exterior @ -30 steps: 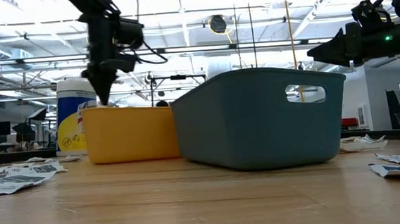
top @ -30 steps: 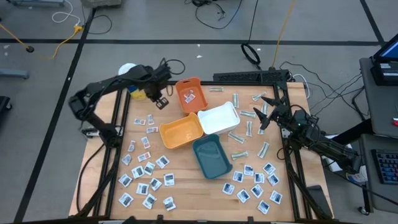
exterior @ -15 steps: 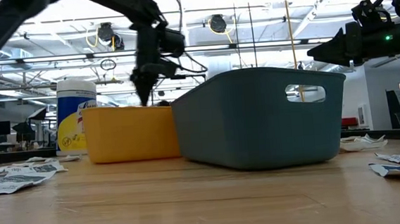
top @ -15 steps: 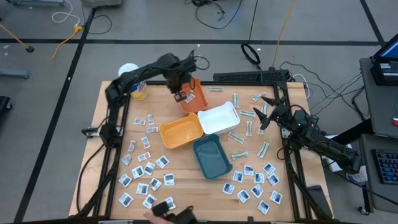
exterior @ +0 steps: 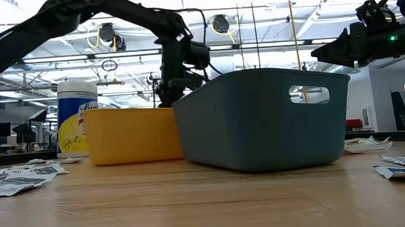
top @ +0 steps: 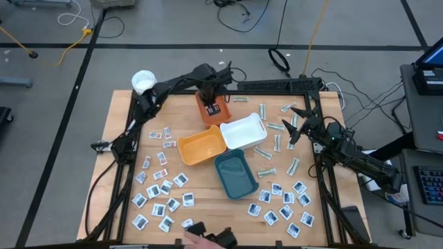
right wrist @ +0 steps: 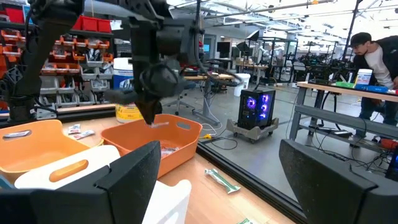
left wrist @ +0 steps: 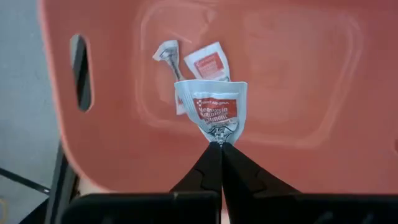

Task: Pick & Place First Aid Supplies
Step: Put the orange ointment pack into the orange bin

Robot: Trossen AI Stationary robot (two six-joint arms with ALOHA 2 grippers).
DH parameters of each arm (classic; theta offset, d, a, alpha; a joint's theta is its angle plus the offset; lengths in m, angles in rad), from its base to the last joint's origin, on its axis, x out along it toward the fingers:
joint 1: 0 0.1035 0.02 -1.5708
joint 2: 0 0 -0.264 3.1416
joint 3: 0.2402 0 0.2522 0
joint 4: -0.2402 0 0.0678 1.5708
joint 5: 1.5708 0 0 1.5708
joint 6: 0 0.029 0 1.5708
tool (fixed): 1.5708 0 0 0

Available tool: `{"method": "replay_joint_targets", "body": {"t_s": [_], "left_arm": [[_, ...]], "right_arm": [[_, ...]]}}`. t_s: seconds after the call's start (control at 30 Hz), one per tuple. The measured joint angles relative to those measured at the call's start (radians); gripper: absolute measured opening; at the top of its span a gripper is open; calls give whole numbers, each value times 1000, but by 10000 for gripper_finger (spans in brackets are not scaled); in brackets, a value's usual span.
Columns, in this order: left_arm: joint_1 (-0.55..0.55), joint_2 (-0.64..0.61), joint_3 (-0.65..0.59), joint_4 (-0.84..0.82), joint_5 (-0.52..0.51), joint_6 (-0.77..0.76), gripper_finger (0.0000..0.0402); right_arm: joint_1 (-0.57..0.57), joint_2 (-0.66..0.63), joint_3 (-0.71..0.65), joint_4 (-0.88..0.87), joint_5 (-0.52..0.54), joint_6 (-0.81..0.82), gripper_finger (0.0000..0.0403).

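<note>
Currently the left gripper (left wrist: 219, 144) pinches a red-print sachet (left wrist: 211, 108) by 1 corner above the orange tray (left wrist: 298, 81). Such a thin grip could let it slip early or cling on release. Across the table, the right gripper (top: 296, 124) waits with fingers wide.

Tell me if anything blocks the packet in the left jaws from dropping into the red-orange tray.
Nothing visible does. The left gripper holds a red-printed packet by one corner, directly over the open red-orange tray. Below it lie only two loose packets on the tray floor.
</note>
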Motion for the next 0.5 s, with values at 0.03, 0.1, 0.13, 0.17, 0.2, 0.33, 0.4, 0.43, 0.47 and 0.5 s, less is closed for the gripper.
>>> {"method": "replay_joint_targets", "body": {"t_s": [0.03,0.1,0.13,0.17,0.2,0.33,0.4,0.43,0.47,0.5], "left_arm": [[-2,8,0,3,1,-1,0],[-6,26,0,4,1,-2,0],[-8,35,0,4,0,-3,0],[-10,44,0,5,1,-4,0],[-12,53,0,7,0,-4,0],[-18,67,0,13,2,-11,2],[-17,67,0,19,16,-22,8],[-17,67,0,19,30,-28,12],[-17,67,0,18,47,-28,16],[-17,67,0,19,61,-29,22]], "right_arm": [[0,0,0,0,0,0,322],[0,0,0,0,0,0,322],[0,0,0,0,0,0,322],[0,0,0,0,0,0,322],[0,0,0,0,0,0,322],[0,0,0,0,0,0,322],[0,0,0,0,0,0,322],[0,0,0,0,0,0,322],[0,0,0,0,0,0,322],[0,0,0,0,0,0,322]]}}
